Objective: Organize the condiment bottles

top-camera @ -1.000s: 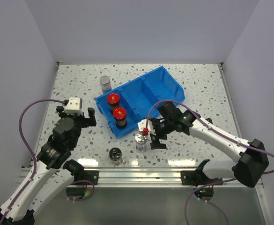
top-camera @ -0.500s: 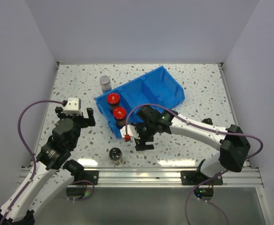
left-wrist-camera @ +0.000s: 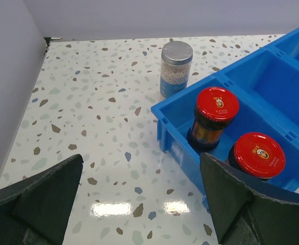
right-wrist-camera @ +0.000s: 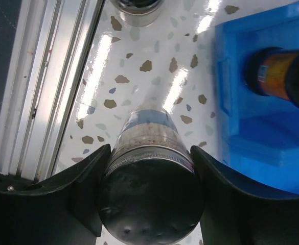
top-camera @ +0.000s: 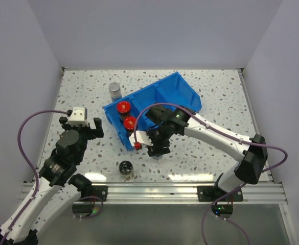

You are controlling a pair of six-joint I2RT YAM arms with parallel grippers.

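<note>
Where the right wrist view looks down along it, a silver-capped jar (right-wrist-camera: pixel 150 153) with a clear body and pale grains inside sits squarely between the two dark fingers (right-wrist-camera: pixel 85 189) of the right gripper (top-camera: pixel 157 146). Both fingers press against the jar's sides just below the cap, so the pincer is clamped on it, held well apart by the jar's width. Its foot is lifted clear of the speckled table (top-camera: pixel 215 92). From above, the jar itself is hidden under the gripper.

At 11 o'clock from the grip, just beside it, lies the near-left end of the blue bin (top-camera: pixel 180 84), which runs slantwise from 7 towards 1 o'clock. Two red-capped jars (top-camera: pixel 122 107) stand upright in that end compartment, one behind the other; the bin's near wall stands between them and the held jar. At 7 o'clock from the gripper, apart from it, a black-capped jar (top-camera: pixel 126 170) stands alone on the table near the metal rail (top-camera: pixel 154 191). A second silver-capped jar (top-camera: pixel 115 90) stands outside the bin, close to its left end at 11 o'clock.

Over at 9 o'clock, well apart from the bin, the left gripper (top-camera: pixel 81 124) hangs with its jaws spread wide, holding and touching nothing.
</note>
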